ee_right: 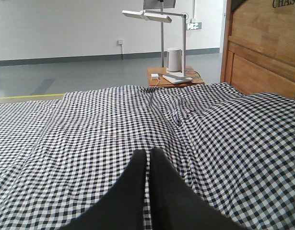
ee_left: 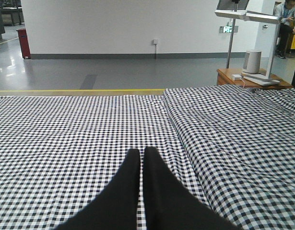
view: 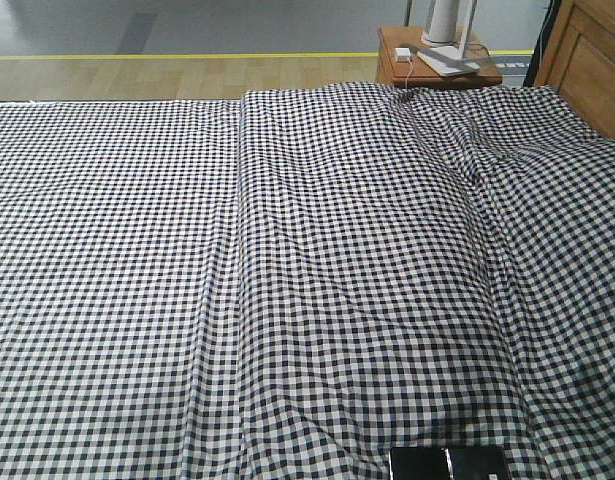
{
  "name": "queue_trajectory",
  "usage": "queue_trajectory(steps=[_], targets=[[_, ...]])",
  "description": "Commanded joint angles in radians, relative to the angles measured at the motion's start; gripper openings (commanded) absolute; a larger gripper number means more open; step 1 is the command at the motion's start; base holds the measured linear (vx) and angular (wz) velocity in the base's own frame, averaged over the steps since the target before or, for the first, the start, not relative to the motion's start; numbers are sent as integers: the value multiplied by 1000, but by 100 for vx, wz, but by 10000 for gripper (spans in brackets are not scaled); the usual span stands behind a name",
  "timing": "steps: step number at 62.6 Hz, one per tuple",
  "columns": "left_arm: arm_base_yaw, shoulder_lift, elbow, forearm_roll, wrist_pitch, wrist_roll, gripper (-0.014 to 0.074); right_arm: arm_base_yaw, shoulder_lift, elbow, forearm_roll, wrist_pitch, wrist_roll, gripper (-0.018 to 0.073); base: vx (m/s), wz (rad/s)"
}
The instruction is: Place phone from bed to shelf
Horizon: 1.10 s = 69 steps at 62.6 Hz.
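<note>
The bed (view: 117, 250) fills the front view with its black-and-white gingham sheet. At the bottom edge of that view lies a black glossy flat rectangle, the phone (view: 447, 464), partly cut off by the frame. My left gripper (ee_left: 141, 151) is shut with nothing in it and hovers low over the sheet (ee_left: 65, 134). My right gripper (ee_right: 148, 152) is also shut and empty, over the sheet (ee_right: 233, 143) near the headboard side. Neither gripper appears in the front view, and the phone shows in neither wrist view. The shelf is out of view.
A small reddish-brown side table (view: 395, 62) stands past the bed's far right corner, carrying a white lamp base (view: 449, 55) and a cylinder (ee_right: 174, 59). The wooden headboard (view: 587, 70) rises on the right. A raised fold (view: 242, 250) runs along the sheet.
</note>
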Motion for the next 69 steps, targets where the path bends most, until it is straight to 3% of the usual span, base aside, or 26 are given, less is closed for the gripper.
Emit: queue_trajectory(steps=[1,14,35,52,69], targets=[[-4,-13,-21,-9,-72,-6,1,-5,-11,5,-5,-74,-5,-5,0,0],[-4,-13,-21,-9,-72,-6,1,-5,-11,5,3,-121,9,-5,0,0],[-4,-13,-21,-9,-72,-6,1,-5,-11,-16,3,-480,19,-5,0,0],[-4,-13,-21,-9,-72,-6,1,-5,7,-209,3,-438,19,-5,0,0],[-4,-13,-21,-9,-72,-6,1,-5,172,-476,3,-346,30,-5,0,0]])
